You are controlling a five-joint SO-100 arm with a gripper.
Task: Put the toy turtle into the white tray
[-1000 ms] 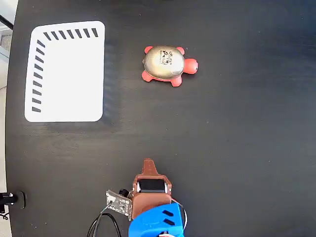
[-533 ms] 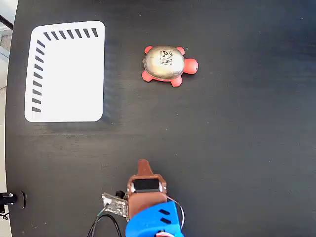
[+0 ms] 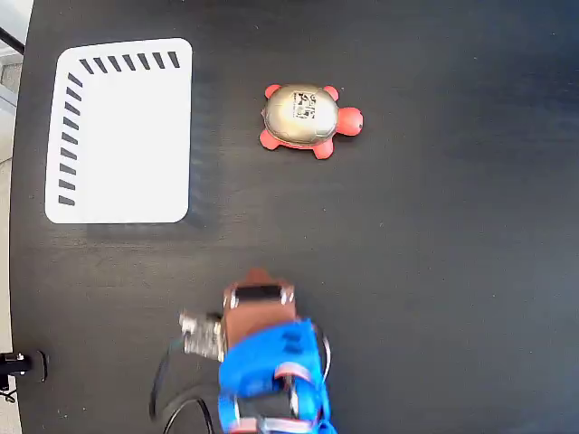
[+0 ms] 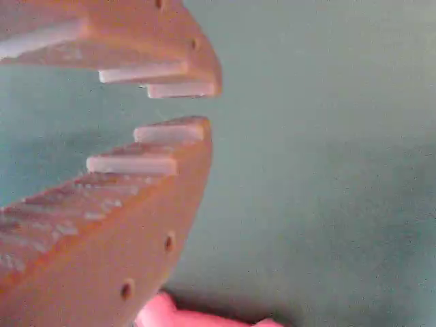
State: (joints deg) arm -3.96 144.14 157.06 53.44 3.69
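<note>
Brown toothed tool (image 4: pixel 204 105) now further up-frame vs a sec ago, teeth slightly apart, empty; closing on red-footed, grey-shelled toy turtle (image 3: pixel 310 118). Flat white slotted tray (image 3: pixel 122 136) upper left, empty.

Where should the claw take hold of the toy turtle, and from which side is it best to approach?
Probably across the domed shell of the toy turtle, coming down from above. In the fixed view the head points right and the feet stick out around the shell, so closing on the two long flanks between the feet looks steadiest.
</note>
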